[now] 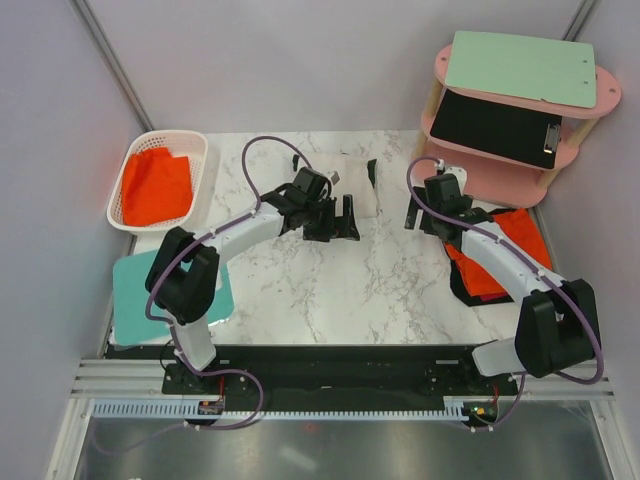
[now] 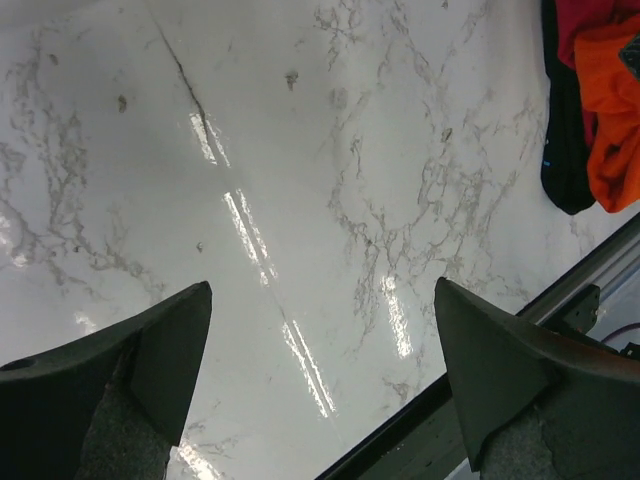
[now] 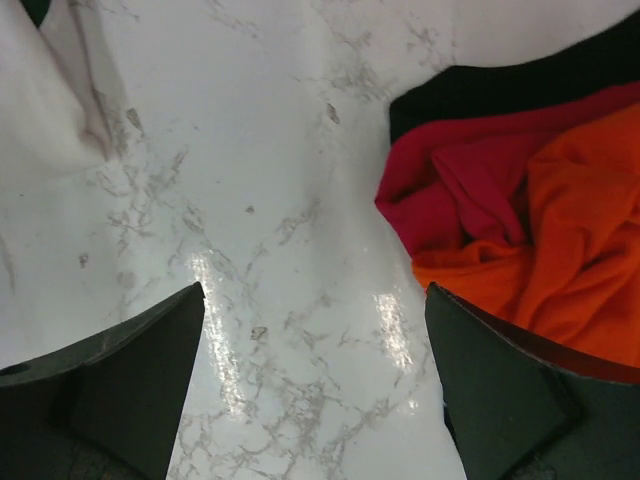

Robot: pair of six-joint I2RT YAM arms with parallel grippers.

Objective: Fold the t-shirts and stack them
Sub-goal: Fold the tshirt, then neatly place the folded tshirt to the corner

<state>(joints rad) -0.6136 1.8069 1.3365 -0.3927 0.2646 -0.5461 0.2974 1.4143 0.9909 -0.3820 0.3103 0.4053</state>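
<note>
Above the table (image 1: pixel 380 280), left tool (image 2: pixel 320 300) and right tool (image 3: pixel 312 300) both stand wide, empty; cream t-shirt (image 1: pixel 358 190) lies near them.

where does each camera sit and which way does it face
top external: fixed above and behind the arm bases, looking down on the white marble tabletop; both arms show.
left wrist: on the left arm, facing down at bare marble; open left gripper at bottom.
right wrist: on the right arm, facing down at marble beside the cream-white cloth t-shirt; open right gripper at bottom.
shared: all three show the orange, red and black cloth pile.
</note>
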